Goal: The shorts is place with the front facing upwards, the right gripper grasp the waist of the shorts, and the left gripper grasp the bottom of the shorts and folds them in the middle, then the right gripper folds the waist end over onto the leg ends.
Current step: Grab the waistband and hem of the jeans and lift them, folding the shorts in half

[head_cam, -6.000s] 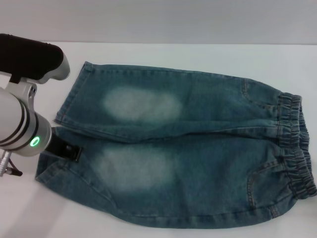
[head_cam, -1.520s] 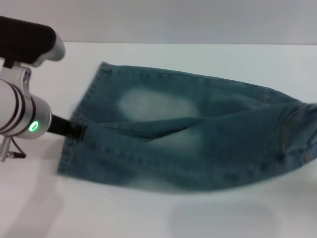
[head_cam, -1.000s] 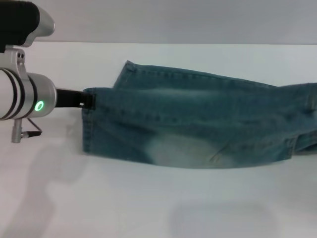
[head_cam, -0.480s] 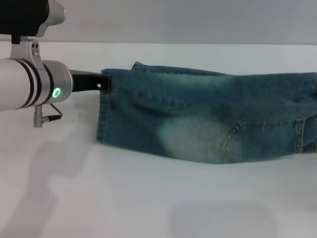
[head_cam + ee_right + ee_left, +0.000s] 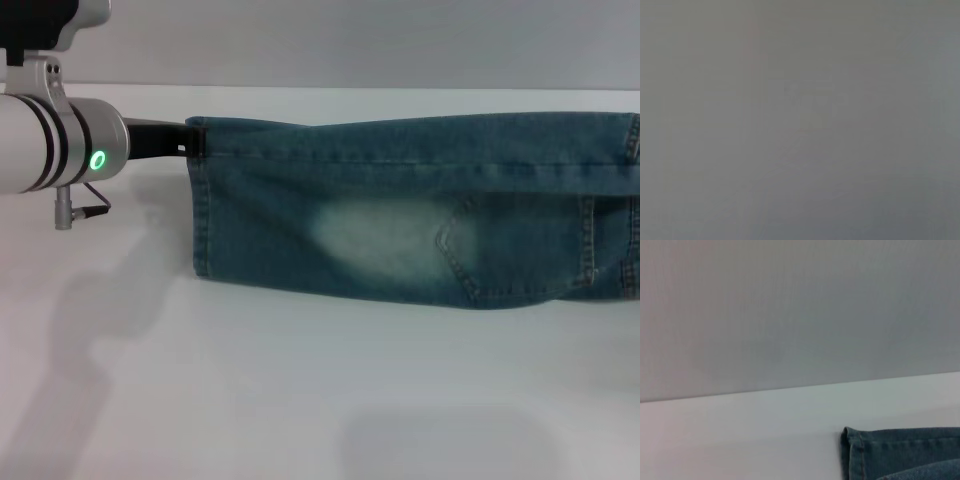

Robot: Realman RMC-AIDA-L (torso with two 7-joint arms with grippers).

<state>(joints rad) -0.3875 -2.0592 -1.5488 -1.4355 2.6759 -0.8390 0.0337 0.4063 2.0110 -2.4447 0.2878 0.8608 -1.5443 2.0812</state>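
The shorts [image 5: 410,215] hang lifted in a long band across the far part of the white table [image 5: 300,400], already doubled lengthwise so that a pale faded patch and a stitched back pocket face the head camera. The left gripper [image 5: 192,140] is at the far left, its black fingers clamped on the top corner of the bottom of the shorts [image 5: 200,210], whose hem edge drops straight down from the pinch.

To finish this first fold well, I judge that both ends should come down together and level, keeping the top edge taut so the 2 layers land square on each other (any slack would let the lower layer bunch under the upper). The near edge hanging lowest should touch the table first, and the cloth should then be laid away from it rather than dropped. The pinch should let go only once the hems rest flat.

Much is out of sight. The waist of the shorts runs off the right edge of the head view, so the gathered band cannot be seen. The right gripper shows in no view, and its wrist camera gives only a blank grey field, so I cannot tell how it holds. The left wrist view catches just 1 hem corner against the table and the grey wall [image 5: 800,315]. Whether the lower edge touches the table is unclear.
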